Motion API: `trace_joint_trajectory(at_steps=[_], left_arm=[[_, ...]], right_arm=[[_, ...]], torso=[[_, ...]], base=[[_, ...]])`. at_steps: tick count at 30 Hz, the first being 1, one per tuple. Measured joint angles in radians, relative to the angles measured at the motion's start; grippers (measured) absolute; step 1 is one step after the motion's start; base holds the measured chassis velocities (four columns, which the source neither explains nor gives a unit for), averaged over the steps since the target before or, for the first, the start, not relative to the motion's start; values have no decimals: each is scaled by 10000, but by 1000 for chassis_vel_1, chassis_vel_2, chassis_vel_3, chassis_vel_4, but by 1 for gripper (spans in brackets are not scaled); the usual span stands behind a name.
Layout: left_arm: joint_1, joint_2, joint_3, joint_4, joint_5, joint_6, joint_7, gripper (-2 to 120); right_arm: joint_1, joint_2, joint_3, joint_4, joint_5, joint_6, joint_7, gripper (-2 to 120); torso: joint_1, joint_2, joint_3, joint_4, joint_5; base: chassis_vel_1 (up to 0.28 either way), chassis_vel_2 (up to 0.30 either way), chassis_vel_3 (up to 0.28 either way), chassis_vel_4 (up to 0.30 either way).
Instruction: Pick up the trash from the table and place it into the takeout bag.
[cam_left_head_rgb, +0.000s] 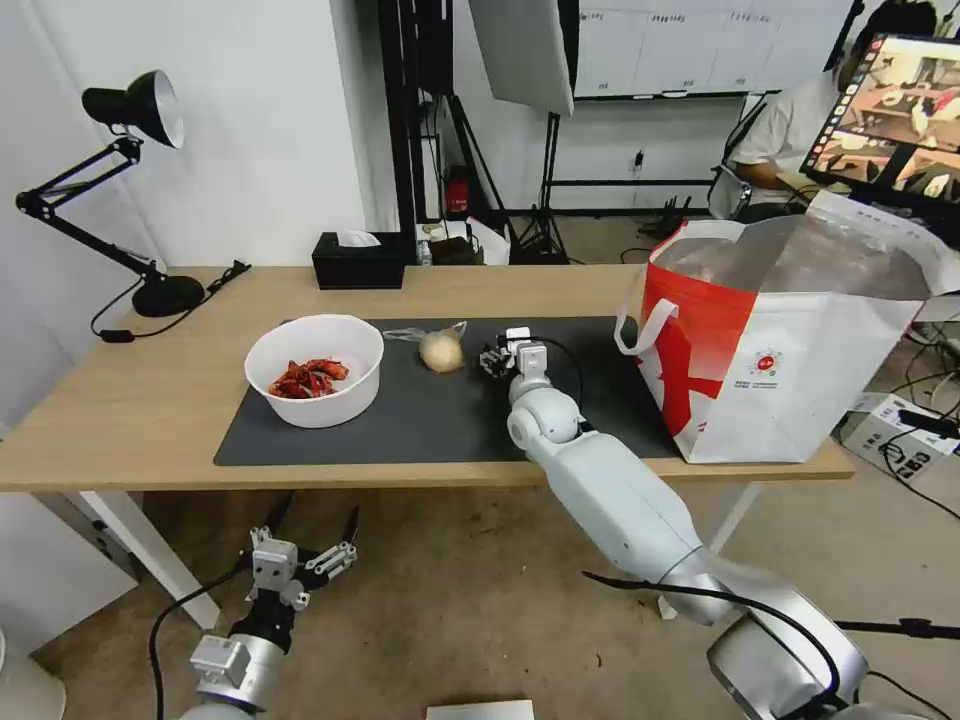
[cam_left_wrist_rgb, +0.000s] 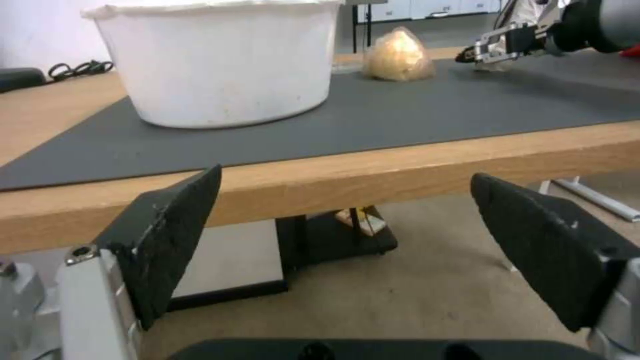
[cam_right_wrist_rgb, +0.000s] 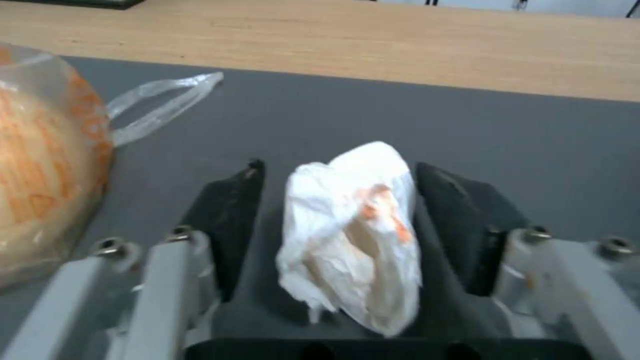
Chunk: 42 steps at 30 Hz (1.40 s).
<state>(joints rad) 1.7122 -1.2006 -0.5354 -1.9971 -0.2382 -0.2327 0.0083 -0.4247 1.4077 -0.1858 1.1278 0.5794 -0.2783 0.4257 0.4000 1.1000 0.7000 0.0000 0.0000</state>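
White rounded arm segments, black cables, black textured jaws, silver screws

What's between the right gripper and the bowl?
The clear bag with the beige lump lies on the mat between the right gripper and white bowl, seen from the head.

A crumpled white tissue (cam_right_wrist_rgb: 350, 235) with orange-red stains stands on the dark grey mat (cam_left_head_rgb: 440, 410) of the surface, between the parted fingers of the right hand (cam_right_wrist_rgb: 337, 225). Just to that hand's left lies the clear bag with beige lump (cam_left_head_rgb: 441, 350), its loose handle trailing on the mat. Farther left sits the white round bowl (cam_left_head_rgb: 315, 370) of red scraps; the takeout bag (cam_left_head_rgb: 790, 350) stands upright and open to the hand's right.
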Motion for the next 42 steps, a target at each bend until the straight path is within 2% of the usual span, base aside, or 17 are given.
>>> trace_joint_trajectory(at_steps=[7,8,10,12,15,19,22,24,26,27,30,36,39,40,42], left_arm=[[10,10,29,4,-4,-4,0,100],[10,10,29,4,-4,-4,0,100],[46,-1,53,4,-4,-7,0,100],[57,-6,57,4,-2,-11,0,100],[94,-14,57,-18,3,-29,-2,100],[120,-16,56,-59,7,-31,-2,100],[226,-52,39,-174,21,-35,-10,100],[232,-60,40,-183,22,-35,-12,100],[248,-85,43,-247,20,-36,-23,100],[248,-85,43,-247,20,-36,-23,100],[313,-91,13,-266,16,-34,-29,100],[379,-127,2,-279,15,-28,-33,100],[317,-100,61,-231,14,-14,-36,100],[317,-100,61,-231,14,-14,-36,100],[215,-84,87,-161,-30,-2,-39,100]], right_arm=[[-158,-111,66,236,28,-6,18,30],[-158,-111,66,236,28,-6,18,30],[-226,-160,109,371,28,59,22,19],[-269,-199,128,465,9,156,23,15],[-549,-556,177,1300,-264,467,21,1],[-738,-805,185,1918,-346,529,20,0],[-1592,-1807,325,4254,-796,597,163,0],[-1744,-1951,391,4623,-882,614,188,0],[-2190,-2377,743,5910,-1093,663,246,0],[-2190,-2377,743,5910,-1093,663,246,0],[-2493,-3014,1423,7349,-1263,697,437,0],[-2250,-3776,2403,8103,-940,303,1085,0],[-1841,-4525,3210,8345,-65,-925,1379,0],[-1841,-4525,3210,8345,-65,-925,1379,0],[-1736,-5185,3749,8245,625,-1813,1456,0]], torso=[[0,0,0,0,0],[0,0,0,0,0],[0,0,0,1,0],[0,0,0,1,0],[0,0,0,1,0],[1,0,0,1,1],[-1,1,-1,-1,2],[-1,0,0,-1,3],[-2,1,-1,1,3],[-2,1,-1,1,3],[-2,1,-1,-1,3],[-1,1,-1,0,3],[-2,0,-1,1,3],[-2,0,-1,1,3],[-1,0,0,0,1]], base=[[0,0,0,0],[0,0,0,0],[0,0,0,0],[0,0,0,0],[0,0,0,0],[0,0,0,0],[0,0,0,0],[0,0,0,0],[0,0,0,0],[0,0,0,0],[0,0,0,0],[0,0,0,0],[0,0,0,0],[0,0,0,0],[0,0,0,0]])
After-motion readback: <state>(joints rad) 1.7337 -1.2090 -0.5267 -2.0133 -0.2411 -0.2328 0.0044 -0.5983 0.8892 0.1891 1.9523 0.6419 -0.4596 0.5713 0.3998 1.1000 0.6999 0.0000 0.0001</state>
